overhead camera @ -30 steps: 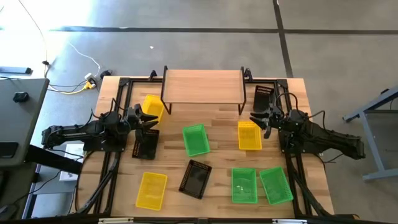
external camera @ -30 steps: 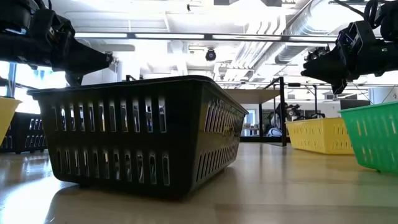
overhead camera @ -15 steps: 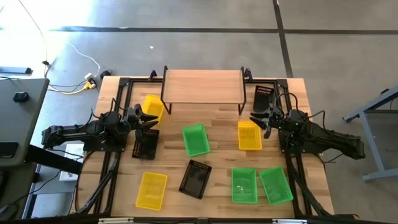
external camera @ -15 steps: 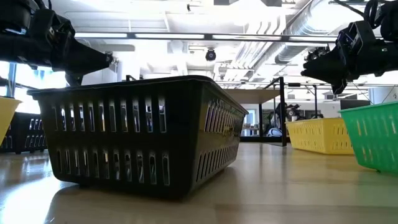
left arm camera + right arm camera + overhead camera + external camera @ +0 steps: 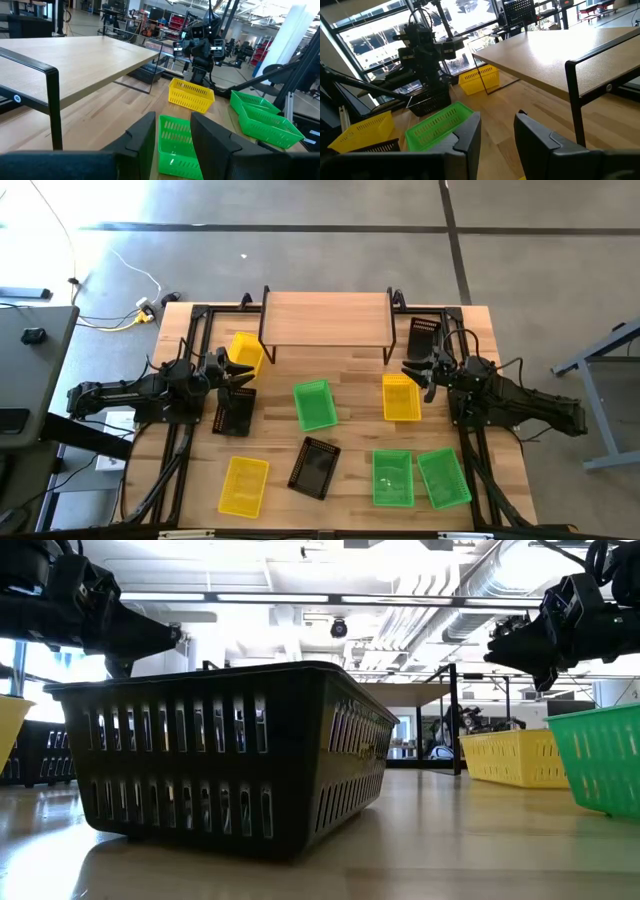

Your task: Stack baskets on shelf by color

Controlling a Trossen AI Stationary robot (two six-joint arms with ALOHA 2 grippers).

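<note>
The shelf (image 5: 325,319) stands at the table's far edge with a bare wood top. Nine baskets rest on their bases on the table. On the left are a yellow one (image 5: 245,352), a black one (image 5: 235,411) and a yellow one (image 5: 243,485). A green one (image 5: 315,404) and a black one (image 5: 315,467) lie mid-table. On the right are a yellow one (image 5: 401,397), a black one (image 5: 424,335) and two green ones (image 5: 392,477) (image 5: 443,477). My left gripper (image 5: 238,373) hovers open between the left yellow and black baskets. My right gripper (image 5: 413,370) hovers open over the right yellow basket's far end.
Black frame rails (image 5: 186,395) (image 5: 468,440) run along both table sides under the arms. The shelf's black legs (image 5: 266,340) (image 5: 390,340) stand near the far baskets. Bare wood shows in front of the shelf (image 5: 340,365). In the low view the near black basket (image 5: 220,755) fills the foreground.
</note>
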